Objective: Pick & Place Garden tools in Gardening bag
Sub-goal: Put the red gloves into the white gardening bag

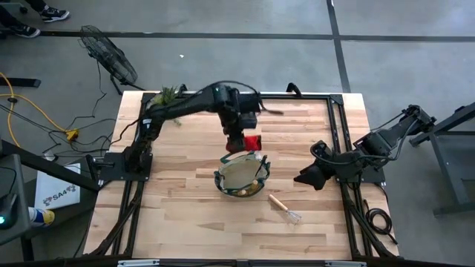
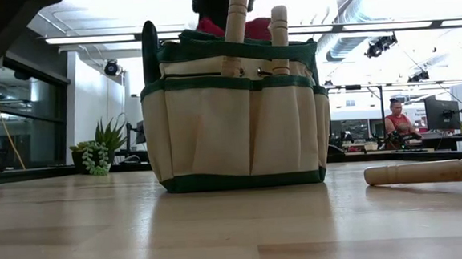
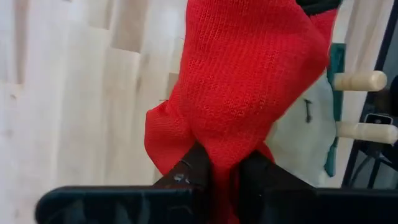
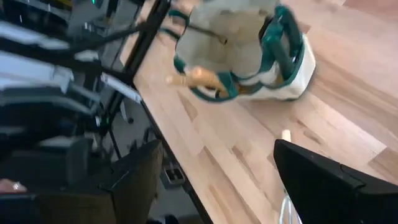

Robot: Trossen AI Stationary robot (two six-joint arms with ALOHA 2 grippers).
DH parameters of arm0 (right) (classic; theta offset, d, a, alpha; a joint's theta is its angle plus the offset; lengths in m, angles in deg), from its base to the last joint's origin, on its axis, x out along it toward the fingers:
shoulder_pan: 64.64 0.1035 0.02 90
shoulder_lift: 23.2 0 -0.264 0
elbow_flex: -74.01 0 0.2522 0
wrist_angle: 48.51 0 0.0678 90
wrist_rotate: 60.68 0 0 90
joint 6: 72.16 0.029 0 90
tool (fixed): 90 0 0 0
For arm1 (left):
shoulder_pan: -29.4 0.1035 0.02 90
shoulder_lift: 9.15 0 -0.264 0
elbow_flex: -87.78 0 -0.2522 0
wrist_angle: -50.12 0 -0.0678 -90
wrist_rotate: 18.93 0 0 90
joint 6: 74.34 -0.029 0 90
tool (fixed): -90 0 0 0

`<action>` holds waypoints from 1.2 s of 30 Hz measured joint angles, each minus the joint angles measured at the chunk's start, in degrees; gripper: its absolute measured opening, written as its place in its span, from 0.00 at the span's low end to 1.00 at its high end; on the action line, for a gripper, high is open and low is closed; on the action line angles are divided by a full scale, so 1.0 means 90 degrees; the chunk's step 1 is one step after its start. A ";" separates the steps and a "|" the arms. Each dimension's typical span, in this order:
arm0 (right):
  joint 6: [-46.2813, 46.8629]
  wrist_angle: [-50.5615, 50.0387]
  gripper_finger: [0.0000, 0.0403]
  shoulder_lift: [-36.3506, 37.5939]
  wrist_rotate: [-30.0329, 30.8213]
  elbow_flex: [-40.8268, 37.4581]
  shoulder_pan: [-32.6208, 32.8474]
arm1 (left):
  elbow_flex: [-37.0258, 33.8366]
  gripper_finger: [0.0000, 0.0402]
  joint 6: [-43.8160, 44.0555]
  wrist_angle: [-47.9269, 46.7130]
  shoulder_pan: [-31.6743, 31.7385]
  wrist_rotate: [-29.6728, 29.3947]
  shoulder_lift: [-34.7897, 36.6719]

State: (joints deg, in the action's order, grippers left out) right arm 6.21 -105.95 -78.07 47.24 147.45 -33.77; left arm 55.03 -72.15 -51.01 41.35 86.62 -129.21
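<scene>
Red glove (image 3: 242,87) fabric, a knitted weave bunched into folds, fills the left wrist view, pinched between the closed fingers of the left pincer (image 3: 222,167), which hangs just above the far rim of the gardening bag (image 1: 242,175) at the middle of the surface (image 1: 185,215). To complete this placement well, centre the glove over the bag's open mouth, clear of the wooden handles (image 2: 237,17) standing in its pockets, lower until the fabric sits below the green rim, then release. Right pincer (image 4: 217,186) waits partly open at the right of the surface, near the wooden-handled rake (image 1: 285,208) lying outside the bag.
</scene>
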 joint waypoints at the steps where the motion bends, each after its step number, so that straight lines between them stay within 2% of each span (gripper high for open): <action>1: -0.0078 0.0001 0.75 0.0000 -0.0098 0.0000 0.0000 | 0.0000 0.07 0.0168 -0.0008 -0.0115 -0.0021 -0.0002; 9: -0.0937 -0.0044 0.75 0.0024 -0.0534 0.0000 0.0000 | -0.0002 0.07 0.1693 0.0014 -0.0932 -0.0620 -0.0002; 22: -0.1770 -0.0161 0.75 0.0024 -0.0847 0.0000 0.0000 | -0.0002 0.07 0.3647 -0.0025 -0.1712 -0.1174 -0.0004; 30: -0.2047 -0.0175 0.75 0.0024 -0.0851 0.0000 0.0000 | -0.0025 0.07 0.4247 -0.0129 -0.1949 -0.1430 -0.0211; 36: -0.2197 -0.0177 0.75 0.0024 -0.0936 0.0000 0.0000 | 0.0008 0.07 0.4346 -0.0063 -0.1952 -0.1485 -0.0470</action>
State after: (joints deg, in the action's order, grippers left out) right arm -13.56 -107.55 -77.85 38.82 147.45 -33.77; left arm 55.10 -33.04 -51.58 23.78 73.26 -133.44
